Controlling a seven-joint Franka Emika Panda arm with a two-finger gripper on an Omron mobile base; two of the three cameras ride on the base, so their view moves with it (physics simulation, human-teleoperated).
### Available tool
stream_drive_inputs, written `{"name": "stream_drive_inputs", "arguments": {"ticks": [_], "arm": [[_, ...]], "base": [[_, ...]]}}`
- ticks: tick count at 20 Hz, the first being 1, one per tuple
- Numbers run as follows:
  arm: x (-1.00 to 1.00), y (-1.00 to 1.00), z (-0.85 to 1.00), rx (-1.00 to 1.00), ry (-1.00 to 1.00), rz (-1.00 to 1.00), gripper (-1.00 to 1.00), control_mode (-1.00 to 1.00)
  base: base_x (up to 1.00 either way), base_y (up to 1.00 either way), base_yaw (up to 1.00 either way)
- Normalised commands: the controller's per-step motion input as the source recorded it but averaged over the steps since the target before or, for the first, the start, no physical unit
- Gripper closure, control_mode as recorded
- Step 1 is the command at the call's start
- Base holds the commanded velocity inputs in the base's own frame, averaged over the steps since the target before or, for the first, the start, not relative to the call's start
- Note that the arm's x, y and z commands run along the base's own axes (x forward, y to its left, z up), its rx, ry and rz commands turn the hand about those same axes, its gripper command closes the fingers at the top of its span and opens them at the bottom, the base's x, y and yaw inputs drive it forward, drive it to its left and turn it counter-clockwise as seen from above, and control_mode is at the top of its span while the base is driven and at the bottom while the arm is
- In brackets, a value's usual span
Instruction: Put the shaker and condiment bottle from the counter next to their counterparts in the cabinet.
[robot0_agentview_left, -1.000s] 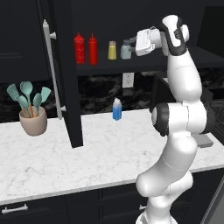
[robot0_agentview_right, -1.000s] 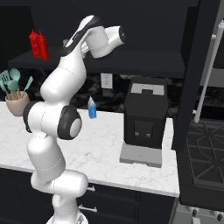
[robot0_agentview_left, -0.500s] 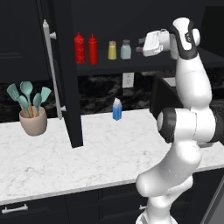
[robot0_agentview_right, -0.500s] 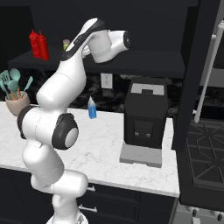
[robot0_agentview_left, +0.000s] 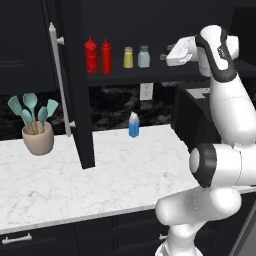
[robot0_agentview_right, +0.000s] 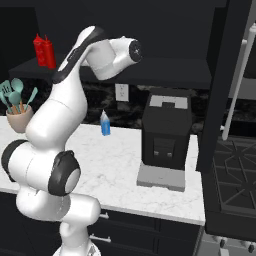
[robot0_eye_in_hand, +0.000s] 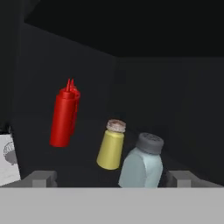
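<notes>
Four containers now stand on the cabinet shelf (robot0_agentview_left: 150, 70): both red bottles (robot0_agentview_left: 98, 55), yellow shaker (robot0_agentview_left: 128, 57), pale shaker (robot0_agentview_left: 144, 56). Open, empty jaws (robot0_agentview_left: 164, 53) have backed off right; nothing to be shelved remains on the table (robot0_agentview_left: 75, 185).

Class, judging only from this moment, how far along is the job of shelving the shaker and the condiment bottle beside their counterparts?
Done, it seems: both red bottles stand together on the cabinet shelf, and the shaker stands beside the yellow shaker. In hand: nothing; the gripper is open, just right of the shaker. Left: probably only drawing the arm clear. The blue-and-white carton on the counter isn't part of the job.
</notes>
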Motion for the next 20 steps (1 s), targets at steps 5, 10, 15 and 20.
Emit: {"name": "stream_drive_inputs", "arguments": {"ticks": [5, 10, 15, 20], "arm": [[-0.58, -0.07, 0.22, 0.00, 0.00, -0.17, -1.00, -1.00], [-0.90, -0.05, 0.13, 0.01, -0.06, -0.06, -1.00, -1.00], [-1.00, -0.02, 0.00, 0.04, -0.17, -0.04, -1.00, -1.00], [-1.00, 0.00, 0.00, 0.05, -0.07, -0.10, -1.00, -1.00]], "base": [[0.00, 0.00, 0.00], [0.00, 0.00, 0.00], [0.00, 0.00, 0.00], [0.00, 0.00, 0.00]]}}
